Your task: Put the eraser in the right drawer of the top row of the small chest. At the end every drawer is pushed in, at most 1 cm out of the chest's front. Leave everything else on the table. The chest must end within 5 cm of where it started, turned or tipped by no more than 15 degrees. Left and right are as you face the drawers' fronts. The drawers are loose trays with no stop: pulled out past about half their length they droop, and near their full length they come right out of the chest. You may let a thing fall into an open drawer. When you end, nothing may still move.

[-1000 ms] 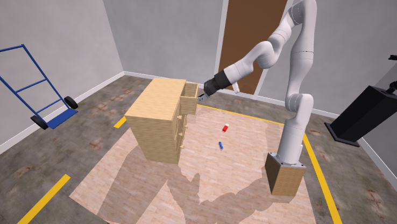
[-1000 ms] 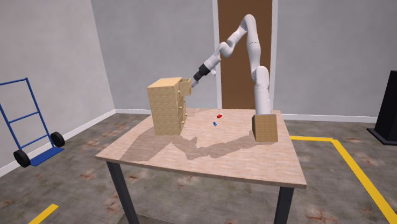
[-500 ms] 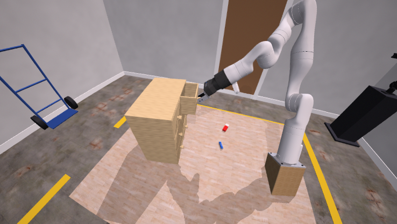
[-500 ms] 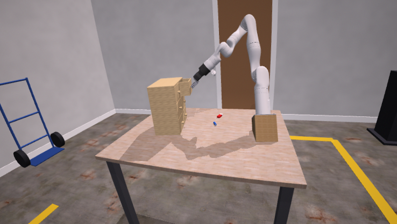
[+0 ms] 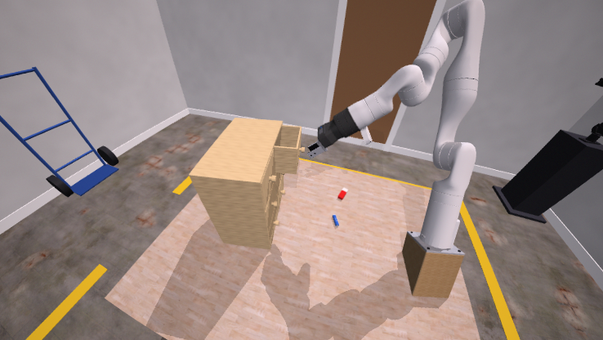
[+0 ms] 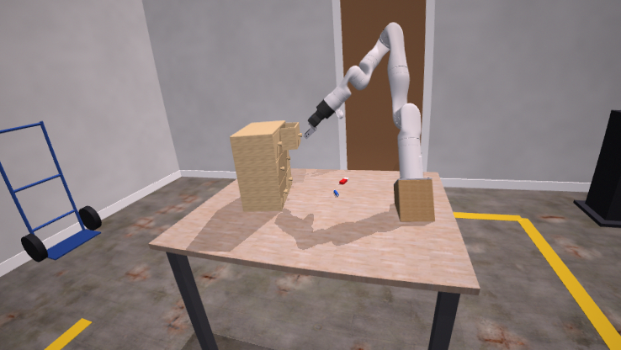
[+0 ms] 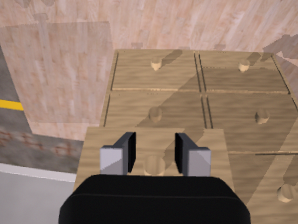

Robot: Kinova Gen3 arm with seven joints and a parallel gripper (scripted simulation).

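The gripper (image 5: 311, 151) (image 6: 307, 134) (image 7: 155, 146) stands partly open, holding nothing, just off the knob (image 5: 302, 149) (image 6: 299, 135) (image 7: 154, 166) of the pulled-out top right drawer (image 5: 287, 160) (image 6: 289, 139) (image 7: 107, 143). Its black housing hides part of that front in the wrist view; the drawer's floor is hard to make out. From above, the red-and-white eraser (image 5: 342, 194) (image 6: 343, 181) lies on the table (image 5: 359, 257) (image 6: 356, 256) at the gripper's five o'clock. Near the eraser's six o'clock is a blue cylinder (image 5: 335, 220) (image 6: 336, 193), perhaps a battery.

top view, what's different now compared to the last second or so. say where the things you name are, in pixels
The gripper (image 5: 311, 151) (image 6: 306, 134) (image 7: 155, 146) has backed a little away from the chest (image 5: 236, 147) (image 6: 256, 169) (image 7: 155, 107), so its open fingers now stand off the knob (image 5: 302, 149) (image 6: 299, 135) (image 7: 154, 165) they were right at. Whether they had gripped it, I can't tell. The pulled-out drawer (image 5: 287, 161) (image 6: 290, 138) (image 7: 92, 150), eraser (image 5: 342, 194) (image 6: 343, 181) and blue item (image 5: 335, 220) (image 6: 336, 193) look unmoved.
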